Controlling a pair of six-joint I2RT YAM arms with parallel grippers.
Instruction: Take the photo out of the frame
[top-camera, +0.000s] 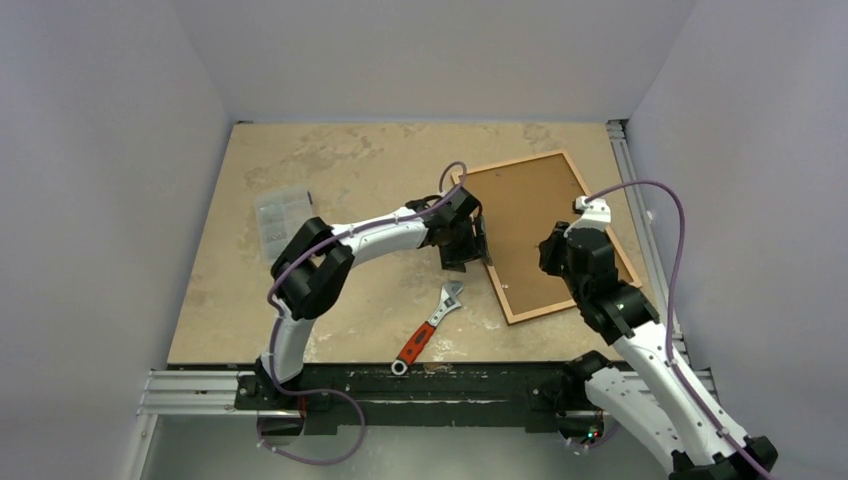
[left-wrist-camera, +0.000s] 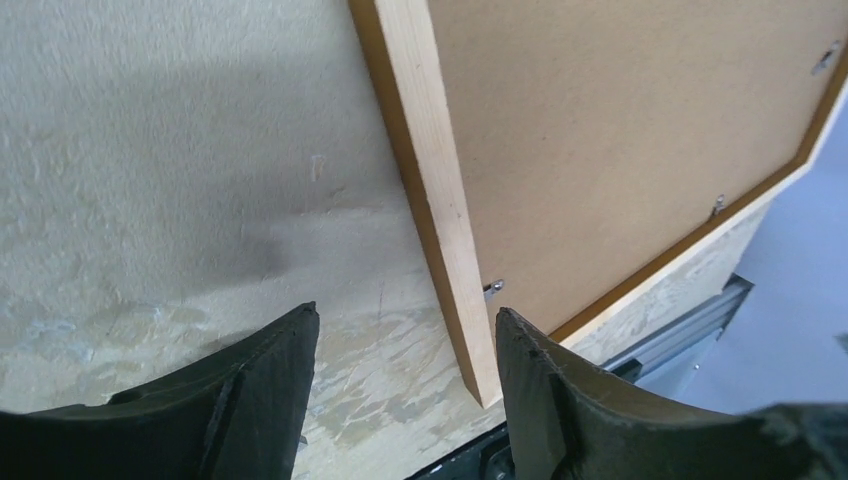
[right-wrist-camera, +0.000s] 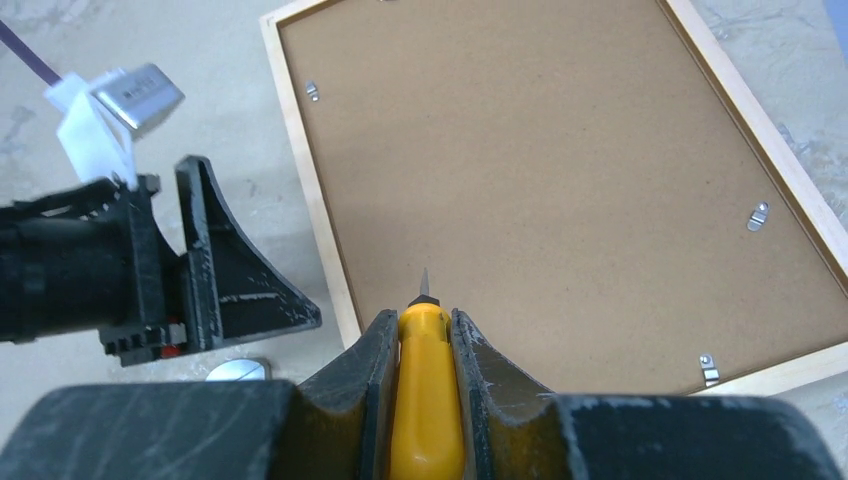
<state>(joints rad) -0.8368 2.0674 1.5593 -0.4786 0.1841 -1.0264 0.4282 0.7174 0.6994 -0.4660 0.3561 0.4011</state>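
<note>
Clamped in the right gripper (right-wrist-camera: 420, 325), directly under its wrist camera: a yellow-handled tool (right-wrist-camera: 427, 400) with a thin metal tip, aimed at the backing board (right-wrist-camera: 540, 170). Cannot tell whether touching it or hovering just short.

Lying face down on the right half of the worktop (top-camera: 330, 160), skewed, far end angled to the left: the frame (right-wrist-camera: 318, 200), narrow wooden border up, cork-brown board seated inside it. No sight of the photo anywhere; presumably under the board, facing the worktop. Dotted round the board's margin: small metal clips (right-wrist-camera: 757, 215), apparently lapping over the board and so probably holding it in.

Poised at the frame's left long edge: the left gripper (left-wrist-camera: 405, 320), jaws well apart, gripping nothing, with only bare worktop and the pale side of the border showing past them.

Further out, toward the middle of the near edge: a red-handled wrench (top-camera: 430, 327), apart from the frame. Toward the left edge, further back: a clear plastic box (top-camera: 282, 212).

As for progress: frame lying back-up and tool in hand, little else. Left to do, judging by this: turn or pry aside each clip, lift out the board, then take out the photo.
</note>
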